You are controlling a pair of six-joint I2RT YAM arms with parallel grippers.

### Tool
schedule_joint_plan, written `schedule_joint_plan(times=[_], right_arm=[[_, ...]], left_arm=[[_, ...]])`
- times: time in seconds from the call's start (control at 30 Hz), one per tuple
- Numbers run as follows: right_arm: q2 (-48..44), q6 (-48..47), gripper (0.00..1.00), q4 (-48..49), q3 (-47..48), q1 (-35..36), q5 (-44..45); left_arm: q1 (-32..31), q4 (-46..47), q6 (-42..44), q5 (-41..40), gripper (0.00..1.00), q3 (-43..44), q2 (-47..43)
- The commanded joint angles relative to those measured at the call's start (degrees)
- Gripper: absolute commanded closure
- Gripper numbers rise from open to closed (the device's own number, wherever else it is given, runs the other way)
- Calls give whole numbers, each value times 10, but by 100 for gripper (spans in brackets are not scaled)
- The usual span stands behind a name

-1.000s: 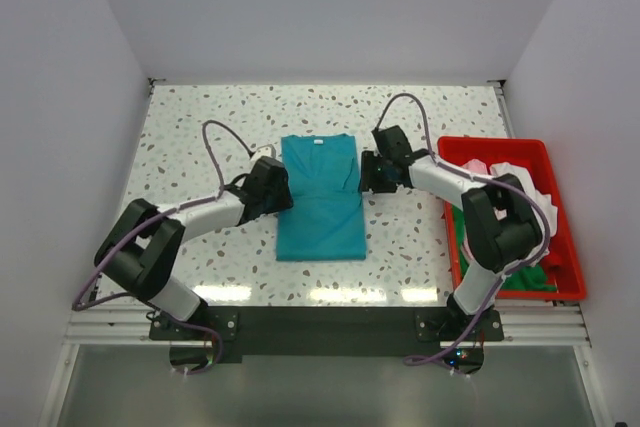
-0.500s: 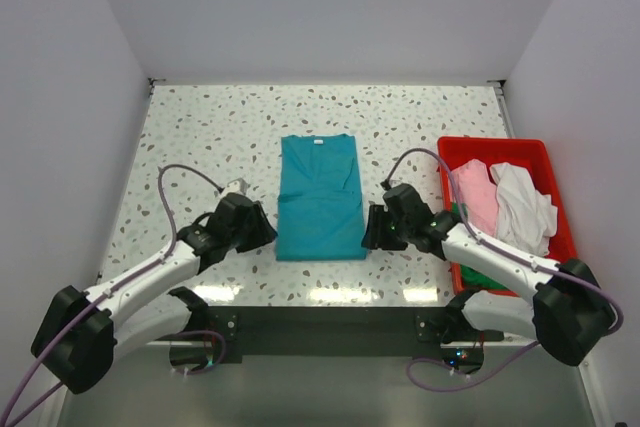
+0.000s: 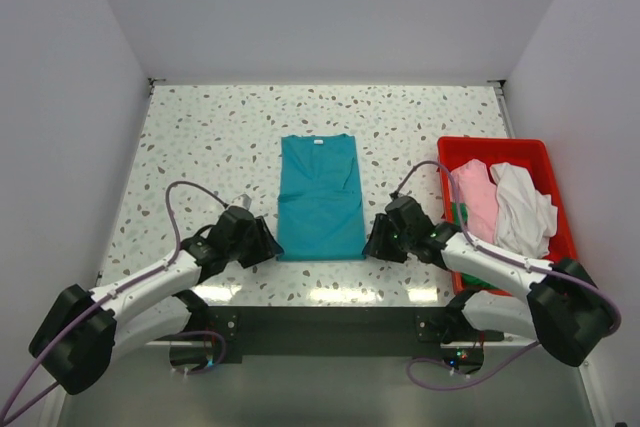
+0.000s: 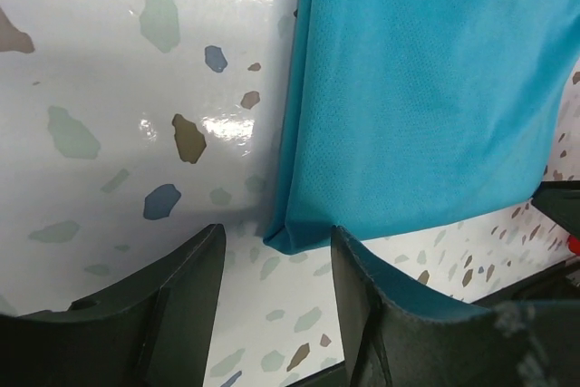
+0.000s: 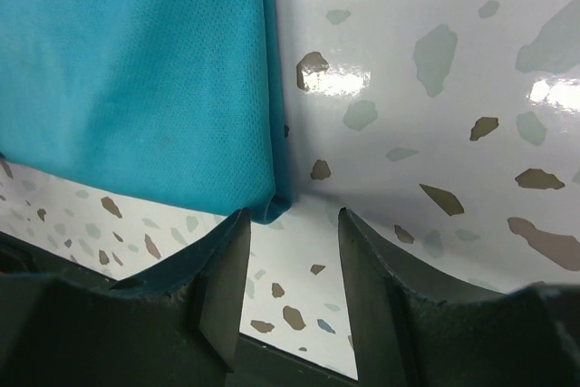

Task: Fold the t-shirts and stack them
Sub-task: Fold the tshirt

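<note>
A teal t-shirt (image 3: pixel 320 197), folded into a long strip with its white neck label at the far end, lies flat mid-table. My left gripper (image 3: pixel 268 244) is open at its near left corner; in the left wrist view that corner (image 4: pixel 294 235) sits just ahead of the gap between the fingers (image 4: pixel 276 260). My right gripper (image 3: pixel 373 241) is open at the near right corner; in the right wrist view that corner (image 5: pixel 270 206) lies just ahead of the gap (image 5: pixel 288 235). Pink (image 3: pixel 480 197), white (image 3: pixel 525 205) and green (image 3: pixel 460 215) shirts lie in the bin.
A red plastic bin (image 3: pixel 555 277) stands at the table's right side, holding the other shirts. The speckled table (image 3: pixel 200 137) ends at a dark front rail close behind both grippers. White walls enclose the back and sides.
Both grippers have drawn back from the shirt's mid-length sides to its near corners and closed in on them. The shirt has not moved.
</note>
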Motion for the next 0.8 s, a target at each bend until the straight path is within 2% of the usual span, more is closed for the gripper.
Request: schedule_joint_plan(times=[0.0,0.53,0.63,0.77], right_arm=[[20,30,53,58,-12,6,-8],[51,65,59,116,-39,29,-7],[43,68,61,118,-40,31,-3],[42,74,72,129,-41,32,-5]], left_arm=[[-7,29,-12,22,45,-16,13],[-40,81,-33,10,59,-51,36],[-45,86,-37,8,65,-55,41],[-47,85,-37,3,74,-52,39]])
